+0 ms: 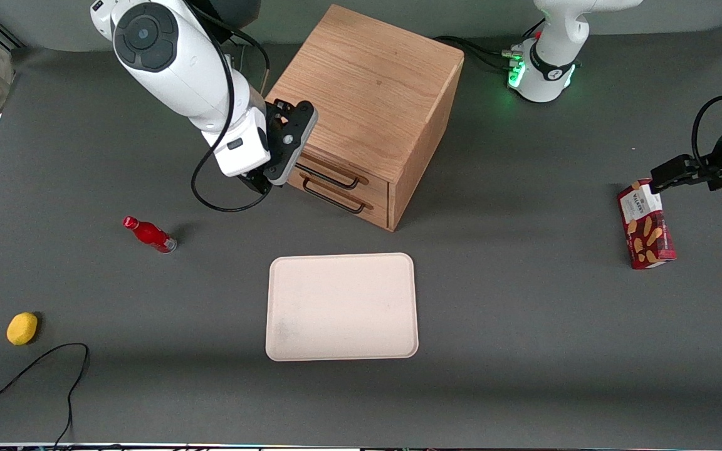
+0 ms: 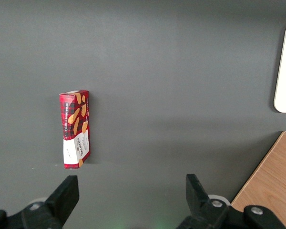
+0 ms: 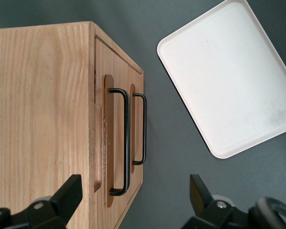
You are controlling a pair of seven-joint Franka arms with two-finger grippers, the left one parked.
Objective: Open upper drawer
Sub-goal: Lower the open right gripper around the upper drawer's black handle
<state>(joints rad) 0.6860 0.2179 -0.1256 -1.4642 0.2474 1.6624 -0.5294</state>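
At the cabinet's corner: the gripper (image 1: 271,164) hangs just above and in front of the drawer fronts, toward the working arm's end of the table.
Fingers: spread wide and holding nothing — the wrist view shows both fingertips (image 3: 69,193) well apart, with one over the cabinet (image 1: 373,94) top and the other over bare table.
Upper drawer: the upper drawer (image 3: 101,119) sits topmost in the oak cabinet, looks shut, flush with its twin beneath.
Handle: its black handle (image 3: 124,143) is a long thin bar running along the drawer front, standing off the panel; the lower handle (image 3: 142,129) lies parallel, close beside it.
Key relation: the bar lies between the open fingers but farther down from them, its long axis running up the wrist picture, square to the line between the fingers — my read is the hand must drop to straddle it.
Nearby: a white tray (image 1: 342,307) lies nearer the front camera than the cabinet.
Progress: approach only, no contact yet.
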